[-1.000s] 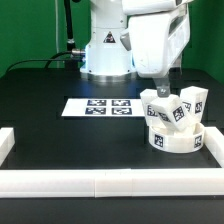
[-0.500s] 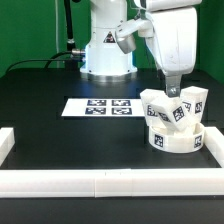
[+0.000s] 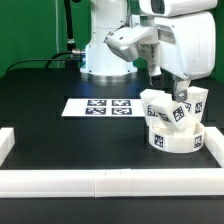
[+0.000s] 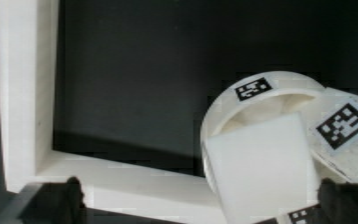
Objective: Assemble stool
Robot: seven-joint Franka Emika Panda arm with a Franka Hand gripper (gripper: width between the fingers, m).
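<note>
Stool seat (image 3: 172, 139) with legs (image 3: 162, 108) atop, black worktop (image 3: 60, 135), white border bars (image 3: 90, 182), tool (image 3: 179, 94) spread wide, empty, above legs.

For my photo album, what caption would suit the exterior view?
White robot arm's open tool hovers above a white plastic stool, its three tagged block legs standing on the round seat.

Even, bright overhead light; the white stool parts (image 3: 172, 120) nearly wash out. The wrist view looks soft, perhaps motion-blurred, with dim corners.
</note>
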